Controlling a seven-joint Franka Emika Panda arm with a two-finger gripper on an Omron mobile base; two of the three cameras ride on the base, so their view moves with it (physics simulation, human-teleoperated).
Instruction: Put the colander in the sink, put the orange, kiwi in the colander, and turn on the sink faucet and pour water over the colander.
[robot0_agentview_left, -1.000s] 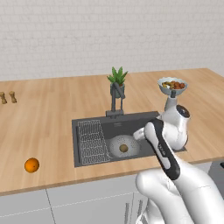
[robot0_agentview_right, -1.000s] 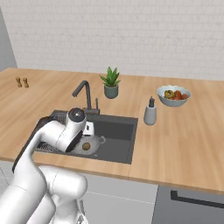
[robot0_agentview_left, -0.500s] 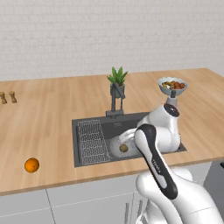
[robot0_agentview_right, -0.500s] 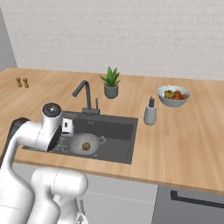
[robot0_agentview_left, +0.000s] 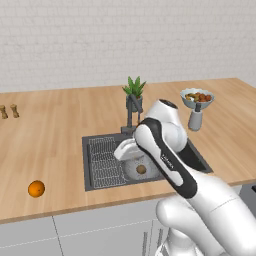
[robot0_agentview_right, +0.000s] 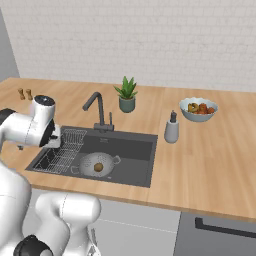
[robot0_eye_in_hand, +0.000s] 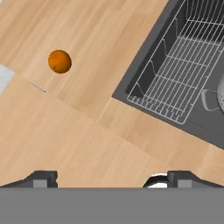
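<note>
My gripper (robot0_eye_in_hand: 111, 178) is spread wide and empty high above the left front part of the sink (robot0_agentview_right: 135, 150). The orange (robot0_eye_in_hand: 59, 61) lies on bare wood farther left. The kiwi (robot0_agentview_right: 99, 167) sits inside the colander (robot0_agentview_right: 95, 164) in the sink.

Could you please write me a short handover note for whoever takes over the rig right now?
Gripper: open, holding nothing, high above the left front part of the sink.
Colander: already in the sink, beside the wire rack.
Kiwi: already inside the colander.
Orange: on the counter to the left of the sink, near the front edge, untouched.
Sink faucet: no water seen running.
Done: colander placed, kiwi in.
Left: pick up the orange, put it in the colander, then turn on the faucet and run water over the colander.
</note>
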